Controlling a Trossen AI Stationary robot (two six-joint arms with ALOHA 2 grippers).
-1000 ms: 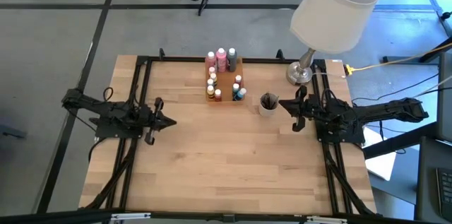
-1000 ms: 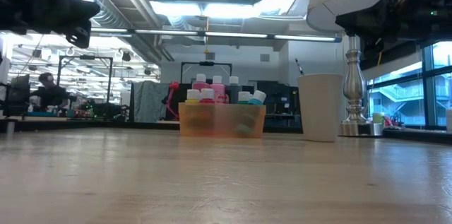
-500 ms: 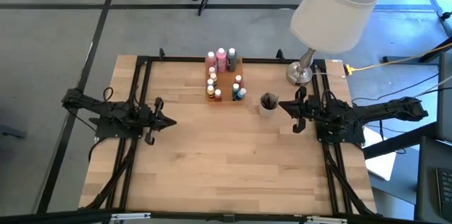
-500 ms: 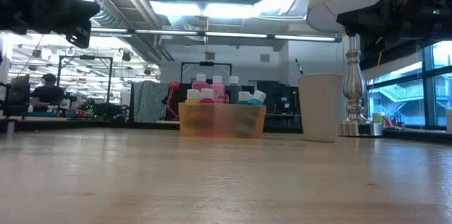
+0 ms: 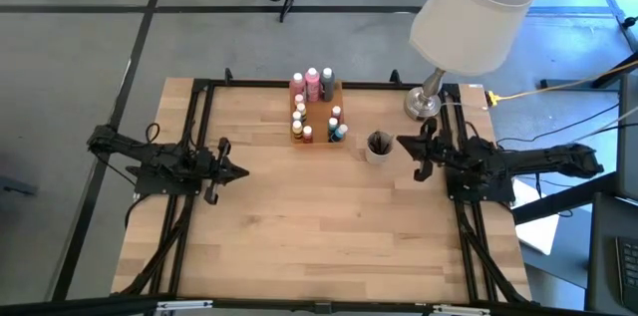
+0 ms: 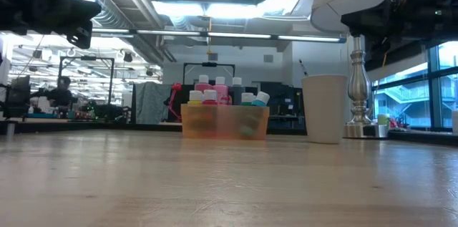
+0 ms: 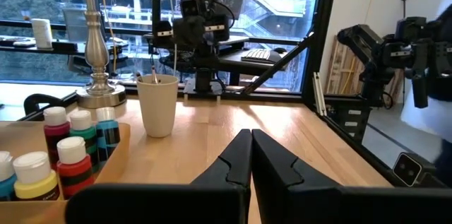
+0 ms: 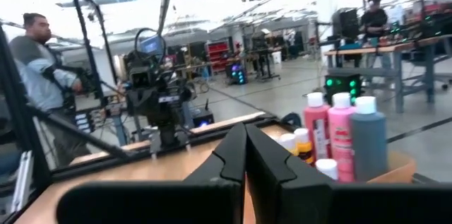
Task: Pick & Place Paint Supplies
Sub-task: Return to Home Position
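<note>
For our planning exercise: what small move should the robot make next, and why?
Probably ease the right gripper back from the cup toward rest: bottles stand in the bin, brushes in the cup, both grippers shut and empty, left gripper parked at its side.

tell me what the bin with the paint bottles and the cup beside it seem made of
Bin: likely plastic, translucent orange; the paint bottles show dimly through its wall. Cup: opaque, pale, matte; paper or plastic, cannot tell which.

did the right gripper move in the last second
Yes, slightly. The right gripper has edged toward the lamp base and is still just beside the cup.
</note>
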